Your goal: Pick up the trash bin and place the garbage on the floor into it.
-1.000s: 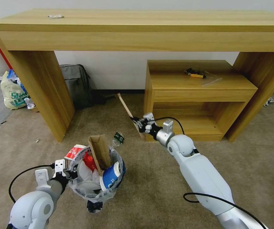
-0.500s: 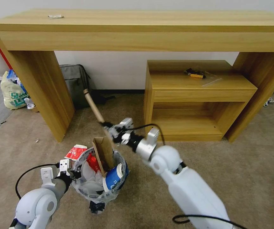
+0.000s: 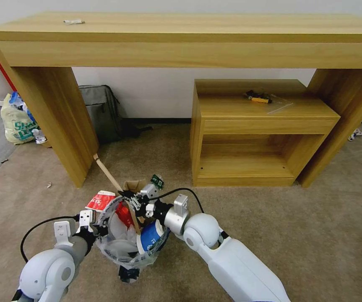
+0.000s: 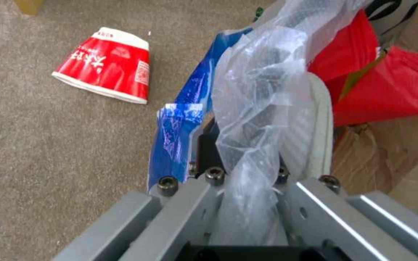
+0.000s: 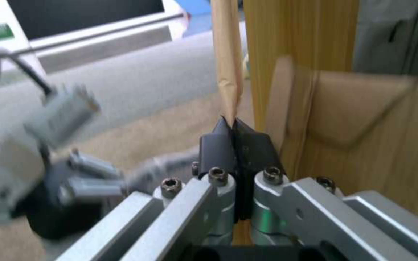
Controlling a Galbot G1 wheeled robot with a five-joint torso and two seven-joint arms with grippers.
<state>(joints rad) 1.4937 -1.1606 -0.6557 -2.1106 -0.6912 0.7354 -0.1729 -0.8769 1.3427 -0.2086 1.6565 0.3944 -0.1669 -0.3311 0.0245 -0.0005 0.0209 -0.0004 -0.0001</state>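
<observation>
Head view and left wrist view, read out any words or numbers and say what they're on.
"12": blue-white paper cup in the trash bin, faint.
Red-white paper cup on the floor: white characters, too blurred to read.
Yellowish shopping bag: green print, too small to read.

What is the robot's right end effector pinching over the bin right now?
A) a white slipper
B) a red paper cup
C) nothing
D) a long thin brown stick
D: the right end effector is shut on the stick, which angles up over the trash bin.
</observation>
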